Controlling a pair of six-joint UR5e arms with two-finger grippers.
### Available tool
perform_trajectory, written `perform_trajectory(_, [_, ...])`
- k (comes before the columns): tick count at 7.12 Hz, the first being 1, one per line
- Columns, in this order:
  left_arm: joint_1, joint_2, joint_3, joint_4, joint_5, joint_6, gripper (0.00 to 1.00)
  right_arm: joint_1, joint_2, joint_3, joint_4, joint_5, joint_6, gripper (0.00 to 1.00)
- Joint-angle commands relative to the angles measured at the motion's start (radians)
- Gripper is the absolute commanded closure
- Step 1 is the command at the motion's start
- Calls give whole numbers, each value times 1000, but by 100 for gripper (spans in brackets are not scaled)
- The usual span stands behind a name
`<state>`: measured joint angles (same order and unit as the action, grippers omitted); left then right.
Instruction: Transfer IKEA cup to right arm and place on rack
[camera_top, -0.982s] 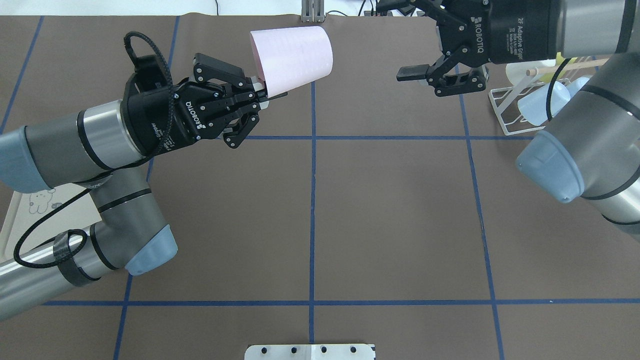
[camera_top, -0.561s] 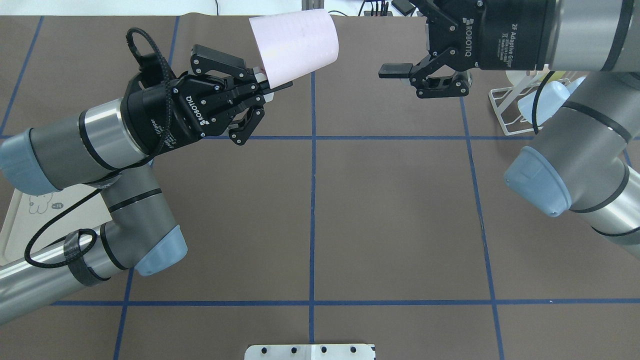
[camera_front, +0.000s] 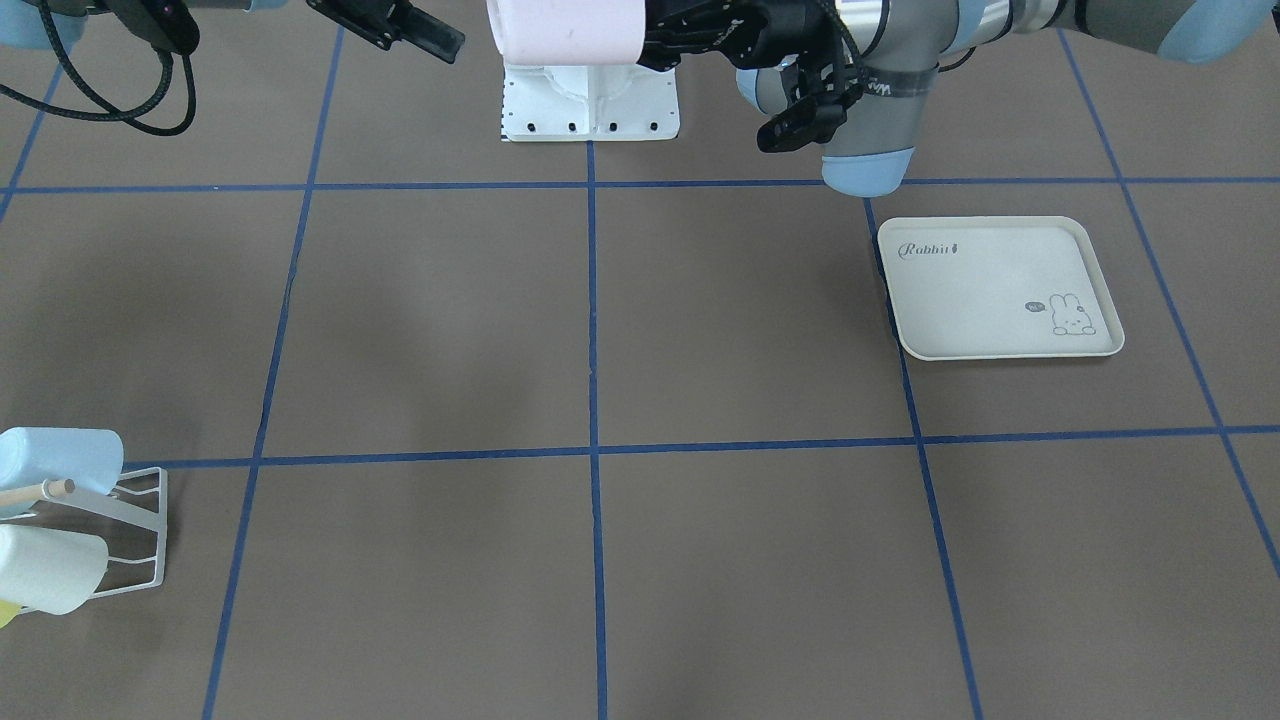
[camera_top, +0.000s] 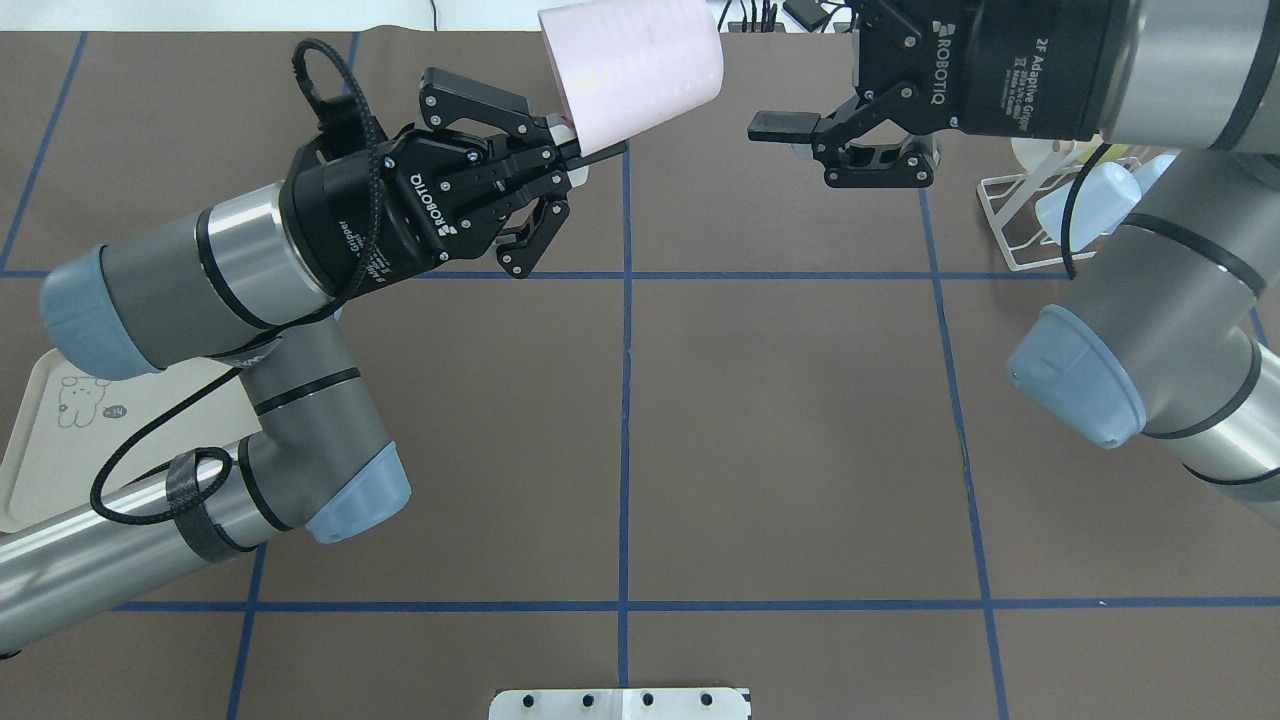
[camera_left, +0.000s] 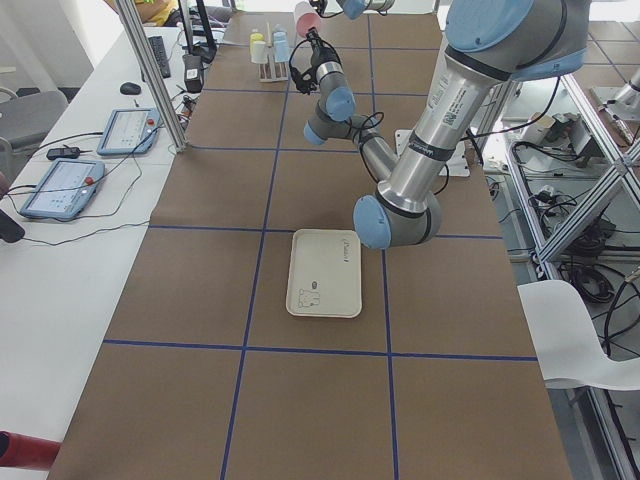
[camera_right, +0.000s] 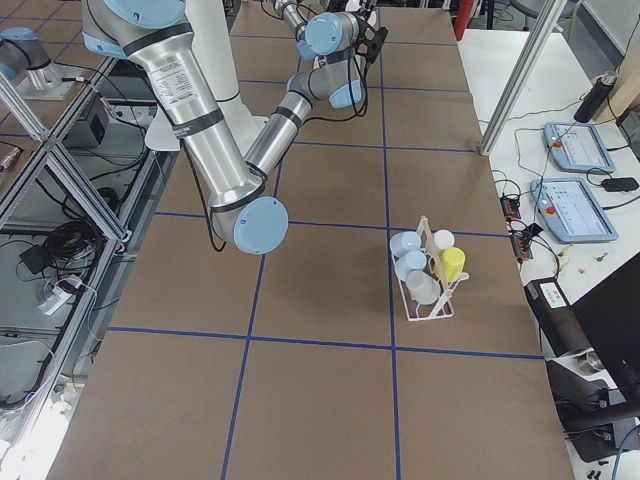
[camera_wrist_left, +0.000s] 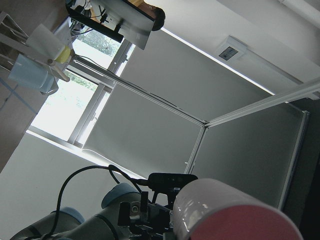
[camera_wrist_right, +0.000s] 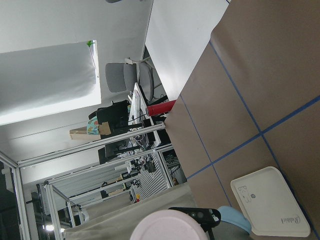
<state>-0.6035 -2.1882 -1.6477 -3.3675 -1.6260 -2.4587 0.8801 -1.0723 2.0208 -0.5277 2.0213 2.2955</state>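
The pale pink IKEA cup (camera_top: 632, 68) hangs on its side above the far middle of the table. My left gripper (camera_top: 585, 158) is shut on its rim. The cup's closed base points toward my right gripper (camera_top: 792, 70), which is open a short gap to the cup's right and touches nothing. From across the table the cup (camera_front: 565, 30) sits at the top edge, between the right gripper's finger (camera_front: 425, 38) and the left gripper (camera_front: 655, 45). The white wire rack (camera_top: 1008, 215) stands at the far right, partly hidden by the right arm.
Light blue, white and yellow cups hang on the rack (camera_right: 430, 290), whose wooden dowel (camera_front: 35, 491) sticks out. A cream rabbit-print tray (camera_front: 1000, 290) lies on the robot's left side. A white mounting plate (camera_front: 590, 100) sits at the robot's base.
My left arm has carried the pink cup to the right and farther back, closer to the right gripper. The right gripper has shifted left and stays open.
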Motion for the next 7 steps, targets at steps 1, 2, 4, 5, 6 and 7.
perform_trajectory(1, [4, -19, 3, 5, 0, 0, 100, -4, 0, 1, 0, -1, 1, 0])
perform_trajectory(2, [5, -22, 5, 8, 0, 0, 100, -4, 0, 4, 0, -1, 1, 0])
perform_trajectory(4, [14, -27, 5, 10, 0, 0, 100, -9, 0, 7, 0, -1, 1, 0])
perform_trajectory(5, [14, -41, 17, 11, -2, 0, 100, -9, 0, 7, 0, -1, 1, 0])
perform_trajectory(6, [14, -65, 37, 11, -2, 0, 100, -9, 0, 7, 0, -1, 1, 0])
perform_trajectory(7, [21, -71, 42, 11, -2, 0, 100, -9, 0, 7, 0, -1, 1, 0])
